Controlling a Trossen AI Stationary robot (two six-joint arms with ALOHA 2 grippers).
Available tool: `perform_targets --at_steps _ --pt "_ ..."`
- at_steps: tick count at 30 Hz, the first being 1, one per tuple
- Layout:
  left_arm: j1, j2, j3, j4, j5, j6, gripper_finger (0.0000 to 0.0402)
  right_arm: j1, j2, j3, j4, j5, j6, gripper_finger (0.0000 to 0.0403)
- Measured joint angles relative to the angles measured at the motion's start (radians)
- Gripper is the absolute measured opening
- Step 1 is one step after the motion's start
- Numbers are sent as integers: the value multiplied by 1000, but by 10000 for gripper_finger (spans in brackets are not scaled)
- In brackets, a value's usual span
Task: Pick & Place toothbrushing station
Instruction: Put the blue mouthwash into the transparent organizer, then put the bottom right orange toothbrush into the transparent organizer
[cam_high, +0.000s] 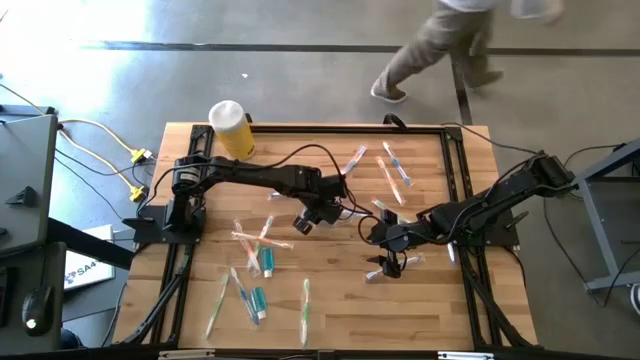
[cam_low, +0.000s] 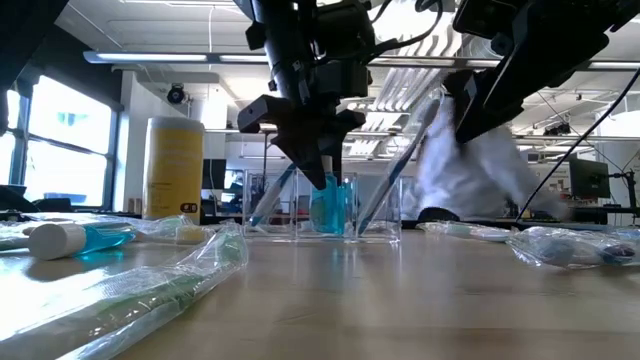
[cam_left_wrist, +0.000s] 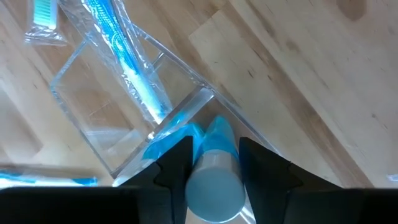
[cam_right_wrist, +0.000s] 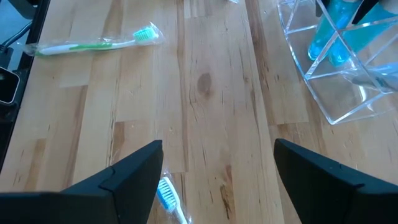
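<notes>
The clear container (cam_low: 320, 215) stands at the table's middle, with wrapped toothbrushes (cam_low: 395, 170) leaning in its compartments. One of them is blue (cam_left_wrist: 134, 68). A tube (cam_left_wrist: 214, 180) with a white end and teal body stands slanted in one compartment (cam_left_wrist: 168, 134). My left gripper (cam_high: 308, 218) is directly above it and shut on the tube. My right gripper (cam_high: 385, 262) hangs open over bare wood to the container's right and nearer the front, with nothing between its fingers (cam_right_wrist: 134, 171). The container (cam_right_wrist: 336, 93) lies off to one side ahead of them. My left gripper has the tube's white end between its two fingers (cam_left_wrist: 180, 162). The fingers come steeply from above and point down along the tube. The tube's teal lower end (cam_low: 330, 205) sits down inside the container compartment, tilted.
A yellow bottle (cam_high: 232, 128) stands at the far left. Loose wrapped toothbrushes and tubes (cam_high: 255, 270) lie at the near left, and more toothbrushes (cam_high: 390, 170) at the far middle. A green toothbrush (cam_right_wrist: 93, 43) lies ahead of the right gripper. A person (cam_high: 440, 50) walks beyond the far edge.
</notes>
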Motion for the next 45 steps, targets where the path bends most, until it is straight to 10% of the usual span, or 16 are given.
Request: perform_targets --at_steps 30,45 --pt "0 0 2 -64 -213 9 129 0 0 1 -1 0 -19 298" --pt "0 1 142 -184 -162 -27 129 0 0 1 -1 -23 -19 298"
